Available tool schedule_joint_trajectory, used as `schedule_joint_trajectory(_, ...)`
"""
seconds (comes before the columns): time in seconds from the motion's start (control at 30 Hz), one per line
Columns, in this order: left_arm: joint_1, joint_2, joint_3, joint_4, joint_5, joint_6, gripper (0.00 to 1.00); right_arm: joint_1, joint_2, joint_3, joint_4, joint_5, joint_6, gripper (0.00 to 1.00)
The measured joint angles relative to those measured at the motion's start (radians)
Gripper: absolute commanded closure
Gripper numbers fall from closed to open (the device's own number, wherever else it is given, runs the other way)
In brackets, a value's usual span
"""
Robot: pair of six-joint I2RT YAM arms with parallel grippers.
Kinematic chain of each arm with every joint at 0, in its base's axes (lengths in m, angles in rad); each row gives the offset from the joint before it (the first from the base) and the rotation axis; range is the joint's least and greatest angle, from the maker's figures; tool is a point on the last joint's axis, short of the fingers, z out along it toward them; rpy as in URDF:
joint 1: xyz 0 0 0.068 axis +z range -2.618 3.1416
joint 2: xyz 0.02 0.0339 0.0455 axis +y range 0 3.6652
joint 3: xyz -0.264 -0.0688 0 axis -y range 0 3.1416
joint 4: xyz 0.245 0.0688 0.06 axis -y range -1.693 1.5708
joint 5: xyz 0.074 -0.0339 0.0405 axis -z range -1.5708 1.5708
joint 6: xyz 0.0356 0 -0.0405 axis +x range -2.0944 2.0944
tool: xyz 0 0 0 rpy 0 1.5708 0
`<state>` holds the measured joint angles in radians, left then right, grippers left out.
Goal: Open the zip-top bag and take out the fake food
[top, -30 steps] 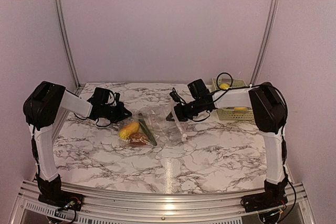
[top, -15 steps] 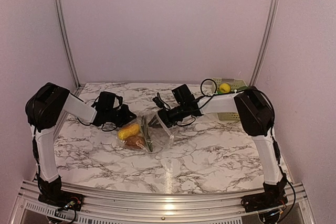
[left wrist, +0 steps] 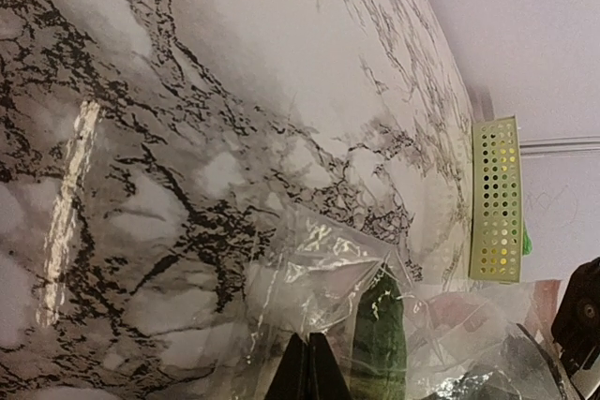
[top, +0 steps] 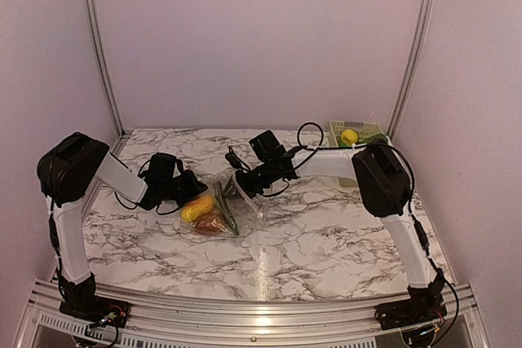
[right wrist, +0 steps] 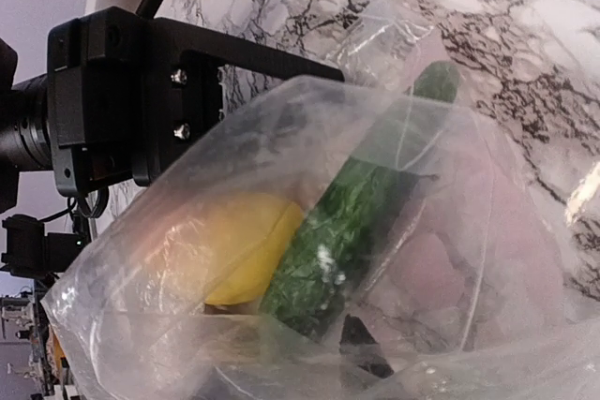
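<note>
In the middle of the bench (top: 326,234) lies the zip-top bag (top: 238,206), with the fake food (top: 200,207) inside. My left tool (left wrist: 307,362) is pinched shut on its film. The right tool (top: 232,187) is at the bag's far side, and it is part open. I'd anchor left and peel right slowly.

One zip-top bag (top: 249,204); one basket (top: 364,126); three fake food pieces (top: 198,207) bagged; one lemon (top: 349,134).

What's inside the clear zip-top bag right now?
Through the zip-top bag plastic: a long green cucumber-like piece, a yellow lemon-like piece beside it, and a brown round piece. Crumpled plastic and these pieces cover whatever lies beneath, so more food may be hidden.
</note>
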<state>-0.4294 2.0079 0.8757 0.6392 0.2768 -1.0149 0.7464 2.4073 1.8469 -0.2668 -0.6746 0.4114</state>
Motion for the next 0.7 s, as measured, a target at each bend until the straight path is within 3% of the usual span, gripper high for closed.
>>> schedule_joint_trajectory(0.17, -0.006, 0.0, -0.032, 0.079, -0.014, -0.054, 1.0, 0.019, 0.001, 0.043, -0.035, 0.063, -0.026, 0.69)
schedule_joint_trajectory(0.27, -0.011, -0.001, -0.042, 0.103, -0.027, -0.075, 1.0, 0.027, 0.014, 0.087, -0.095, 0.086, -0.049, 0.54)
schedule_joint_trajectory(0.37, -0.021, -0.004, -0.048, 0.118, -0.052, -0.098, 1.0, 0.043, 0.036, 0.157, -0.155, 0.135, -0.091, 0.48)
schedule_joint_trajectory(0.57, -0.04, -0.006, -0.049, 0.164, -0.08, -0.151, 1.0, 0.091, 0.05, 0.221, -0.245, 0.245, -0.166, 0.47)
schedule_joint_trajectory(0.7, -0.042, -0.006, -0.049, 0.172, -0.095, -0.164, 1.0, 0.102, 0.065, 0.221, -0.298, 0.336, -0.225, 0.55)
